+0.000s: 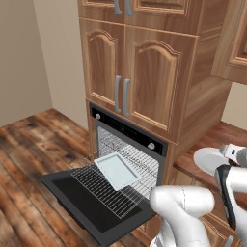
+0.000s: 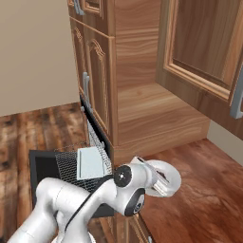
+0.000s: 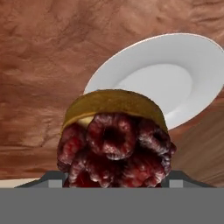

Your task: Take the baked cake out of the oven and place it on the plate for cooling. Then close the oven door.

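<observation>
Wood everywhere in this kitchen: plank floor (image 1: 29, 144), tall cabinetry with arched cabinet doors (image 1: 144, 77), and a reddish-brown bench (image 2: 190, 190) off to the right of the oven (image 1: 128, 144). So the oven door (image 1: 87, 205) is hanging fully open, lying flat out toward the near side, and one wire rack (image 1: 108, 188) is pulled out over it with a pale rectangular tray (image 1: 117, 170) sitting on it. Over on the bench there's the round white plate (image 3: 166, 78), and the arm has the gripper (image 3: 114, 183) up close to it. From the hand view the cake (image 3: 114, 140) is wedged right between the jaws, so they're grasping it, spread fairly wide around it. Looks like a golden-brown crust with a heap of dark red raspberry-looking bumps. It sits on the near side of the plate in that view, overlapping the rim; can't really tell if it's touching the plate or hanging above it. In the right base view the plate (image 2: 166, 178) is just beyond the arm's wrist, right by the bench's far-left corner beside the oven cabinet.
</observation>
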